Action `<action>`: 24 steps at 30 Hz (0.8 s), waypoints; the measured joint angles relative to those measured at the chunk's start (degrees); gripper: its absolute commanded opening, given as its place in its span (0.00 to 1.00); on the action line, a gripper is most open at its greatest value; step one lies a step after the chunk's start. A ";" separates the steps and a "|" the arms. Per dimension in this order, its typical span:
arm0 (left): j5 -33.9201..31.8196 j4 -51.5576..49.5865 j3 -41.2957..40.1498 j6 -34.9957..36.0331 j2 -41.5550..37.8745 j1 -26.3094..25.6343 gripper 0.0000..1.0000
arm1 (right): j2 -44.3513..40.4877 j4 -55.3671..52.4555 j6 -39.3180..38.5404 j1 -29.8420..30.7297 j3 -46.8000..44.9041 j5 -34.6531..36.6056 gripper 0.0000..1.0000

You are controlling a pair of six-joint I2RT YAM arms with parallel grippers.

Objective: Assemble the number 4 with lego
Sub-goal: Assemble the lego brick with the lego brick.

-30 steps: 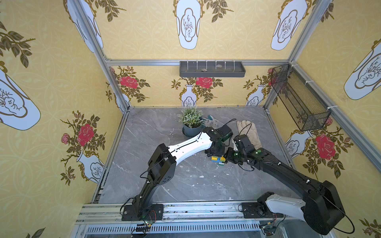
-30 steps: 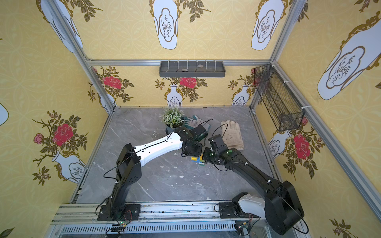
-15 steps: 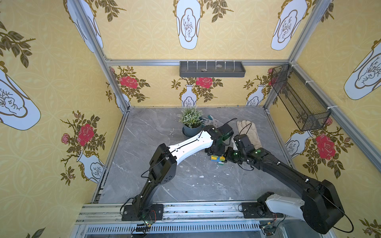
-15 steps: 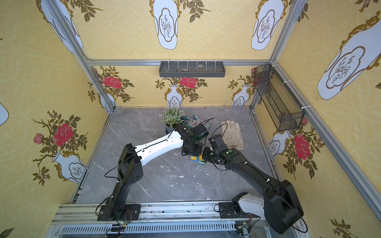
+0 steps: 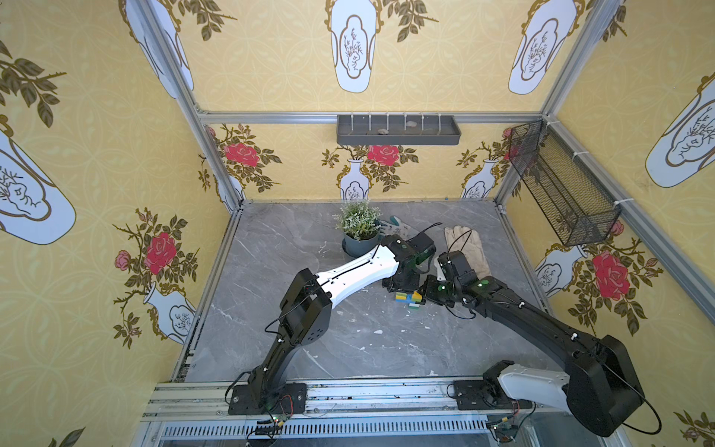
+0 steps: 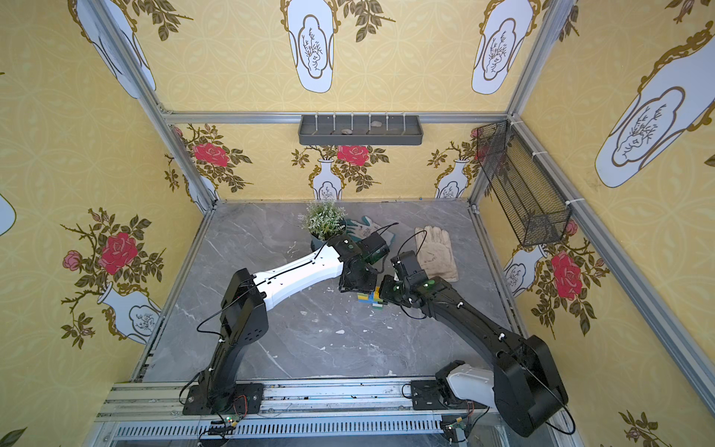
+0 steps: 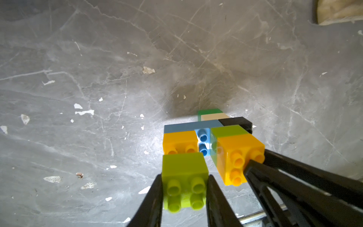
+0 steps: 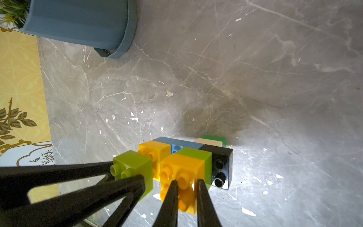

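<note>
Left pincer (image 7: 184, 176) is clamped on a lime brick (image 7: 184, 169), right at a yellow prong's studs (not pushed on). Right pincer (image 8: 185, 181) is closed, tips on the other yellow brick (image 8: 180, 163). The number 4 (image 5: 406, 297) lies flat mid-desk (image 5: 290, 251), nearer the right edge, with the plant pot (image 5: 358, 245) behind.

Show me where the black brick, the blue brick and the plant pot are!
black brick (image 8: 221, 167): right wrist view, on its studded face.
blue brick (image 7: 190, 125): left wrist view, on its long smooth side.
plant pot (image 8: 78, 21): right wrist view, on its blue wall.
</note>
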 measured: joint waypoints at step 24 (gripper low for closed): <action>1.70 0.46 0.20 -2.19 1.86 0.87 0.28 | 0.39 -0.24 -0.39 0.04 0.52 0.02 0.06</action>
